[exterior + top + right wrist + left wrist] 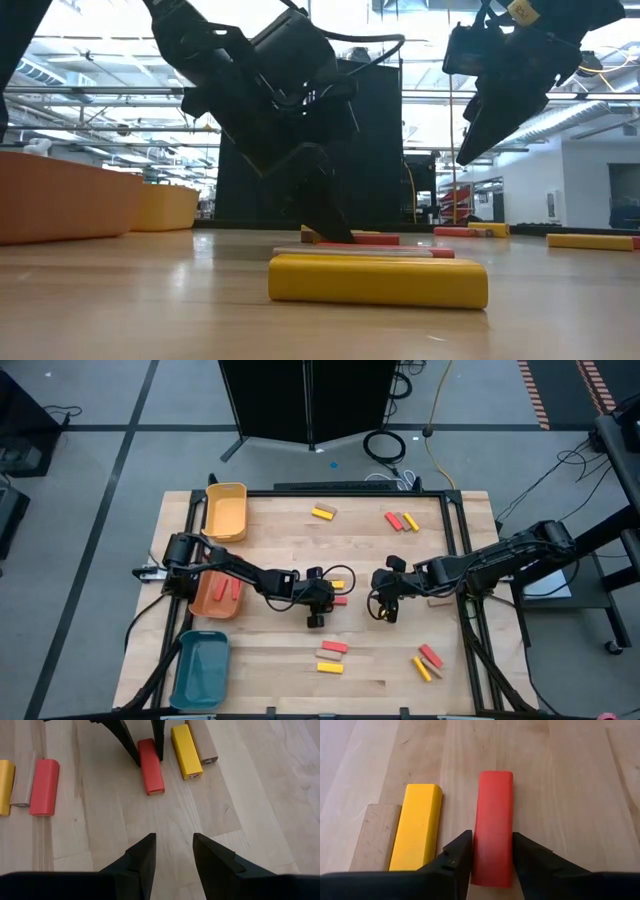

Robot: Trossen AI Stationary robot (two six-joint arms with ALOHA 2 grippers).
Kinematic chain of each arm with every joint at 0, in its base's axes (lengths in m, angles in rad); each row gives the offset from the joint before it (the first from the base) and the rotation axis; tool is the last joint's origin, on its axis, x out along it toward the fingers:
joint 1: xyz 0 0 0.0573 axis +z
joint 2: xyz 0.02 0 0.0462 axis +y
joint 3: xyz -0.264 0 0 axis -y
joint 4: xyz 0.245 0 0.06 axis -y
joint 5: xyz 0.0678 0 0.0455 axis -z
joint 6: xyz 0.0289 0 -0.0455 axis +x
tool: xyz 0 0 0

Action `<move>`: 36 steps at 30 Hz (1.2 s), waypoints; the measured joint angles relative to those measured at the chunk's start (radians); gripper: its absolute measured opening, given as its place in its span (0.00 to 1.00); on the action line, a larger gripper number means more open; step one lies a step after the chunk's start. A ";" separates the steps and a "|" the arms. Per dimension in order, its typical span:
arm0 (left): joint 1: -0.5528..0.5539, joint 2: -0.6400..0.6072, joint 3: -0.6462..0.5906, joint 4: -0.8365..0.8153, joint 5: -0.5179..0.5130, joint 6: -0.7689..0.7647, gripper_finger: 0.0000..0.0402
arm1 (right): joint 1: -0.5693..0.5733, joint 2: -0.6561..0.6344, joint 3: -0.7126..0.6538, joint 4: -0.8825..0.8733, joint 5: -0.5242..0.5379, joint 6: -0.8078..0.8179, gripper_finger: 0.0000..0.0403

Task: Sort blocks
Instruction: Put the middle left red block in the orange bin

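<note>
Red block between left tool fingers.

Left pincer astride one block, two blocks beside it, right pincer opposite

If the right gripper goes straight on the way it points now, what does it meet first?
Probably bare table first, then the red block that the left gripper straddles; the right gripper is open. Depth is unclear.

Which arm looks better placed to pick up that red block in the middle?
The left. The left gripper already has its fingers on either side of the red block on the table. The right gripper is open, holds nothing, and sits farther back from that block.
</note>
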 joint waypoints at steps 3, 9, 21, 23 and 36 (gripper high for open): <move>0.000 0.000 0.000 0.000 0.000 0.000 0.27 | 0.000 0.000 0.000 0.000 0.000 0.000 0.31; -0.003 -0.036 -0.001 -0.008 0.002 0.001 0.25 | 0.000 0.000 0.000 0.000 -0.001 0.000 0.31; -0.007 -0.284 0.000 -0.237 -0.015 -0.002 0.24 | 0.000 0.000 0.000 0.000 -0.001 0.000 0.31; -0.009 -0.334 0.000 -0.299 -0.026 -0.012 0.24 | 0.000 0.000 0.000 0.003 -0.001 0.000 0.31; -0.009 -0.610 0.000 -0.840 0.000 -0.402 0.24 | 0.000 0.000 0.000 0.018 -0.001 0.000 0.31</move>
